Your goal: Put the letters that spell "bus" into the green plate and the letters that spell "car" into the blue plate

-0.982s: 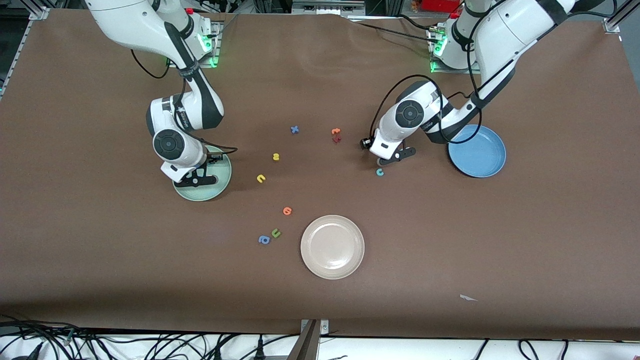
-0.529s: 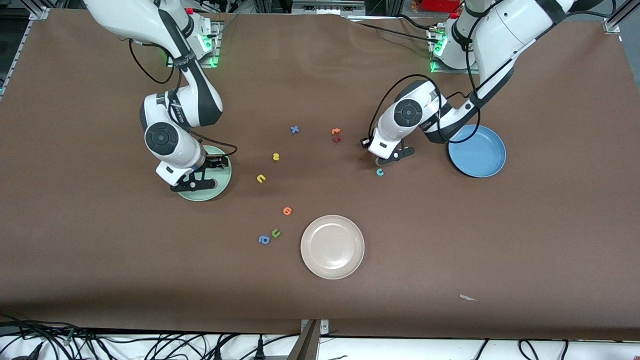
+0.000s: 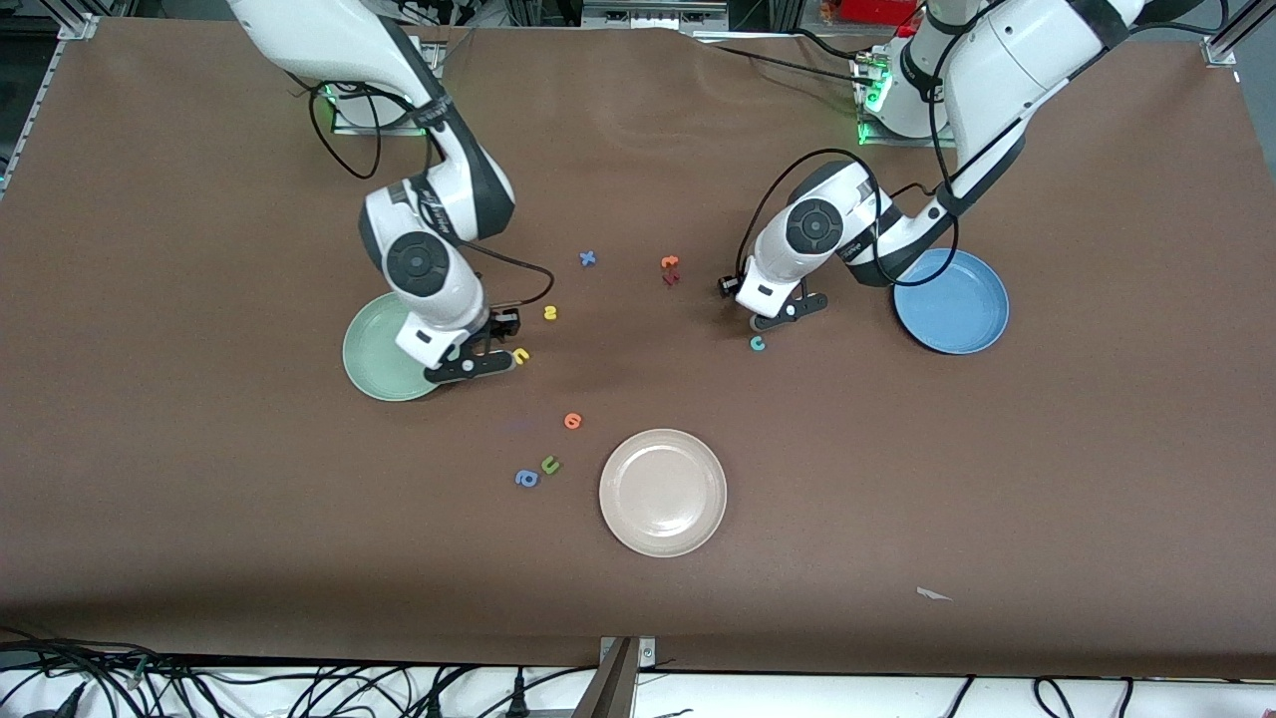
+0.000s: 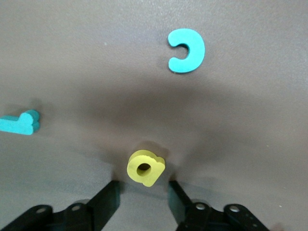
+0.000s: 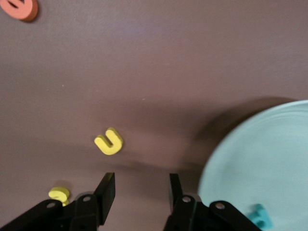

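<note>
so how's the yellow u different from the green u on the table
The yellow u is bright yellow and lies beside the green plate, right at the right gripper. The green u is olive green, nearer the front camera, next to a blue letter, with no gripper close. Both are small foam letters lying flat on the table.

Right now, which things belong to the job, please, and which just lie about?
Job: teal b, yellow u, yellow s, green plate; teal c, yellow a, teal r, blue plate.
Lying about: cream plate, blue x, blue a, green u, orange letters.
</note>
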`<state>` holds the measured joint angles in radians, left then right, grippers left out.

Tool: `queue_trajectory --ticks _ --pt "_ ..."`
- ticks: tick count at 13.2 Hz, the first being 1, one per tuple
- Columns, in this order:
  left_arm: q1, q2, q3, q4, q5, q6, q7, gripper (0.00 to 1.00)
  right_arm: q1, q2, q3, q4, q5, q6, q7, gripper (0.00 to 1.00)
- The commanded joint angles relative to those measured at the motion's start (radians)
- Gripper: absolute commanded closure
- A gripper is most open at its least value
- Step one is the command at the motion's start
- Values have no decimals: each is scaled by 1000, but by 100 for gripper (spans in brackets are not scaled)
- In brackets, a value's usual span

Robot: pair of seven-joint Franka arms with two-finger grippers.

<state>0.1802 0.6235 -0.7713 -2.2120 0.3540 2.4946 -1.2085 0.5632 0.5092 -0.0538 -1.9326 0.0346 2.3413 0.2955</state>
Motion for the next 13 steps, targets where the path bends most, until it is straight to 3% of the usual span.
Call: queue_trajectory --ticks 1,13 --pt "-7 -2 12 3 37 -10 -23 41 24 58 -3 30 11 58 51 47" --pt "-8 -4 40 45 80 -25 -28 43 30 112 -1 34 62 182 80 47"
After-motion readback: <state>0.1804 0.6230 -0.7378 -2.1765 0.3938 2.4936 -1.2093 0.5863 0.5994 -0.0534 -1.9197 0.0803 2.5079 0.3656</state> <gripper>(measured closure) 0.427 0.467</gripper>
